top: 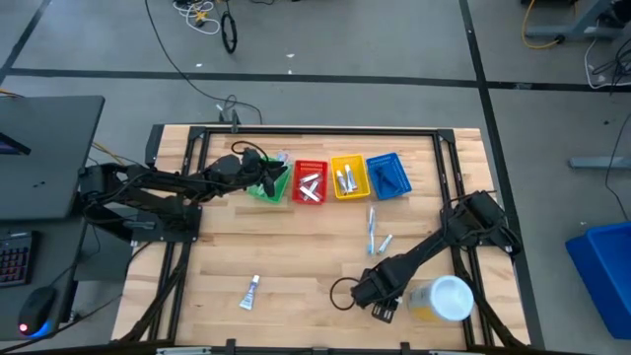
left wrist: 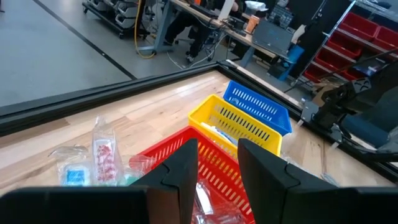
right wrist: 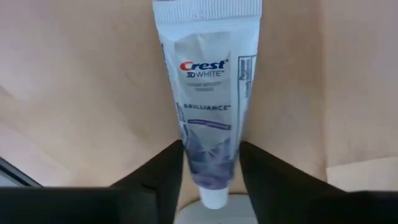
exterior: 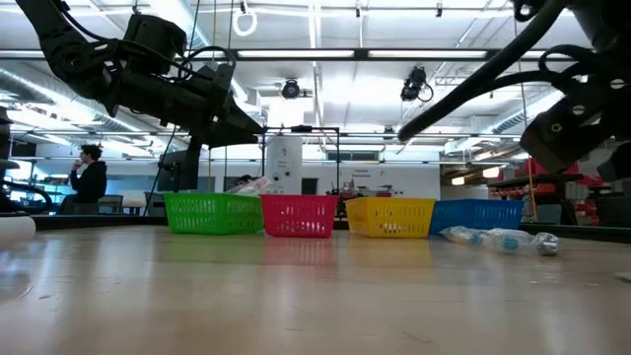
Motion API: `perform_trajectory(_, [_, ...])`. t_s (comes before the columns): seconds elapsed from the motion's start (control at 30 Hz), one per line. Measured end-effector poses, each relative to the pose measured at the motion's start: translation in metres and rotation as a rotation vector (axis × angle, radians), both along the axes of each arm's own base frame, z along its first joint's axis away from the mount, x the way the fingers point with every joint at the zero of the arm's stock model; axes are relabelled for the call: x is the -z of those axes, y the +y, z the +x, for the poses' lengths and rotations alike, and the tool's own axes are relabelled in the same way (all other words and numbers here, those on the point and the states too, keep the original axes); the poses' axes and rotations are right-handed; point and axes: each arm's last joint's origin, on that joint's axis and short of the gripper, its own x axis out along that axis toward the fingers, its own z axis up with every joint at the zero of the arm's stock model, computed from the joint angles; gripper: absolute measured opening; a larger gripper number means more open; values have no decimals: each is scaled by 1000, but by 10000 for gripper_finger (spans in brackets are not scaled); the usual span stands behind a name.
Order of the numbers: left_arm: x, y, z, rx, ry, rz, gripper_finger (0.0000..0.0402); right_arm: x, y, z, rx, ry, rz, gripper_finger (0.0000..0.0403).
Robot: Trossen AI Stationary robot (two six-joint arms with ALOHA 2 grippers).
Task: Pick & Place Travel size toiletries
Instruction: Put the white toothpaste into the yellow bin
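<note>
A white and purple toothpaste tube (right wrist: 208,81) lies on the wooden table, with my right gripper (right wrist: 211,155) shut on its cap end. In the high view that gripper (top: 380,298) is near the table's front right and hides most of the tube. My left gripper (left wrist: 217,149) hovers open over the green basket (top: 264,192) and red basket (left wrist: 217,180), with nothing between its fingers. Another small tube (top: 249,292) lies at the front left. A wrapped toothbrush and a small tube lie on the table in front of the baskets. My right gripper pinches the tube's narrow cap end (right wrist: 208,168) between its two fingers, one on each side, just above the white cap (right wrist: 213,198). The fingers come from above, pointing steeply down, and lie across the tube. The tube's body shows flat against the table.
Green, red, yellow (top: 348,177) and blue (top: 387,175) baskets stand in a row at the table's far side, with small items in them. A yellow jar with a white lid (top: 444,299) stands just right of my right gripper. A person (exterior: 89,177) sits far behind the table.
</note>
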Motion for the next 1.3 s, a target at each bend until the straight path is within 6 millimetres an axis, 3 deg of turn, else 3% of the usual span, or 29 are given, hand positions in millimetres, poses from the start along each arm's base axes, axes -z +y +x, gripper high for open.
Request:
perform_trajectory(0.2, [0, 0, 0, 0, 2, 2, 121, -5, -12, 9, 26, -27, 10, 107])
perform_trajectory(0.43, [0, 1, -1, -47, 5, 10, 121, -46, -48, 40, -22, -250, -18, 101])
perform_trajectory(0.63, [0, 1, -1, -45, 26, 42, 121, -91, -98, 58, -102, -468, -247, 107])
perform_trajectory(0.8, [0, 1, -1, -46, 25, 44, 121, -116, -155, 63, -28, -549, -510, 108])
perform_trajectory(0.93, [0, 1, -1, -46, 25, 44, 121, -117, -204, 64, 96, -515, -669, 110])
perform_trajectory(1.07, [0, 1, -1, -45, 25, 43, 121, -102, -248, 60, 216, -512, -644, 109])
perform_trajectory(1.17, [0, 1, -1, -45, 25, 43, 121, -87, -273, 55, 275, -540, -585, 107])
perform_trajectory(1.3, [0, 1, -1, -46, 24, 43, 121, -67, -292, 50, 264, -601, -548, 109])
